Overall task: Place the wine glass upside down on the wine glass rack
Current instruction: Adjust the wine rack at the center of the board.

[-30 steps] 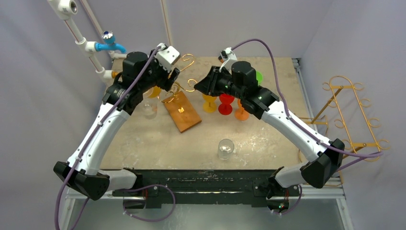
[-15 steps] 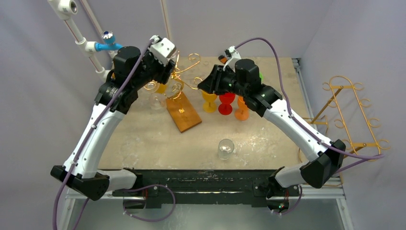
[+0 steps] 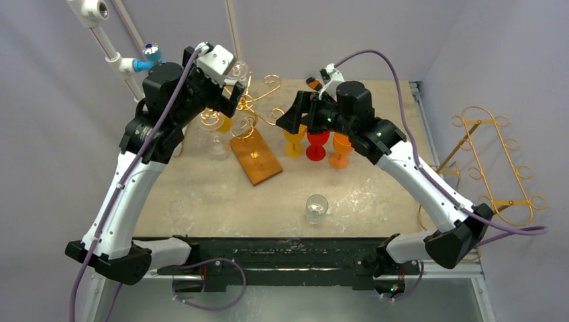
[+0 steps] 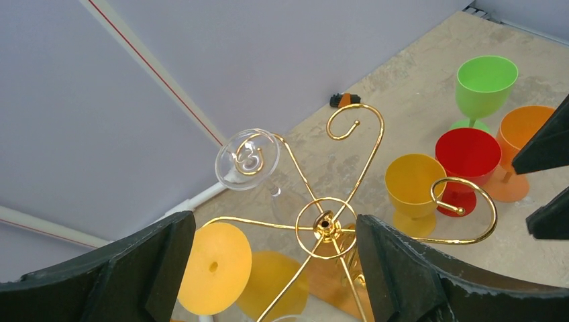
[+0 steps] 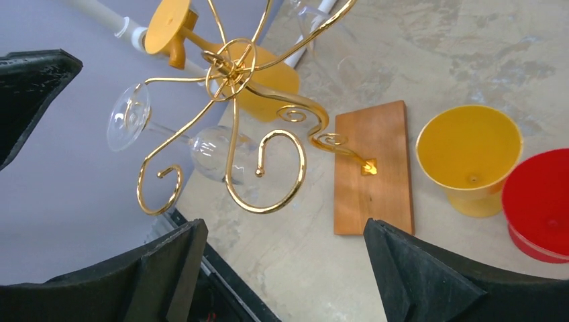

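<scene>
This is a robotics lab test cell rather than a lived-in room. Plain pale lilac partition walls (image 3: pixel 335 33) box in a beige stone-look tabletop (image 3: pixel 215 201), and two white-and-black robot arms (image 3: pixel 131 194) trailing purple cables (image 3: pixel 376 64) are bolted to a black metal rail (image 3: pixel 282 251) at its near edge. A bare white plastic pipe (image 3: pixel 111 50) with a blue tap (image 3: pixel 149 59) runs up the left wall, and a gold wire rack (image 3: pixel 493 161) sits off the table.

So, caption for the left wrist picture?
A clear glass and a yellow glass hang upside down on the gold rack.
</scene>
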